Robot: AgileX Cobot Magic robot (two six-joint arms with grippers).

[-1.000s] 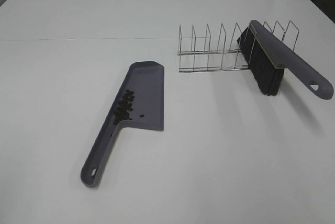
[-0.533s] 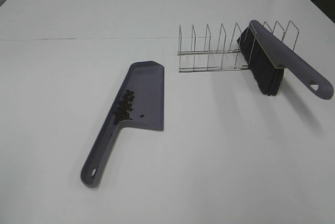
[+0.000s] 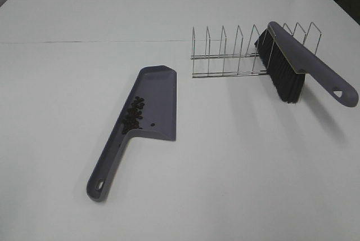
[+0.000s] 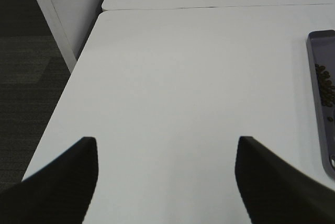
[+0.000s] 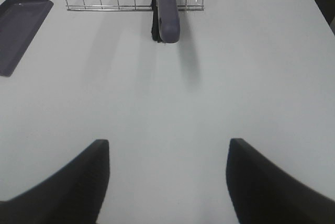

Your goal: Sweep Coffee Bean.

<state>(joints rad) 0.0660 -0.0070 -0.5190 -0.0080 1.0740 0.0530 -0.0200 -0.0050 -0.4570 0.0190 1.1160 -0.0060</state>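
1. Left gripper point(image 4: 165, 182): jaws parted, holding nothing, over bare table point(image 3: 56, 83).
2. Coffee bean point(image 3: 134, 116) cluster lies in the dustpan point(image 3: 154, 100).
3. Brush point(image 3: 292, 66) leans in the wire rack point(image 3: 225, 55).
4. Right gripper point(image 5: 167, 182): jaws apart, empty.

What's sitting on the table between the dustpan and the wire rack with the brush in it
Nothing: in the exterior high view only bare white table separates the dustpan from the wire rack holding the brush.

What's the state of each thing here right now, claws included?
coffee beans: clustered inside the dustpan
dustpan: lying flat on the table, unheld
brush: propped in the wire rack, bristles down
left claw: open, empty
right claw: open, empty
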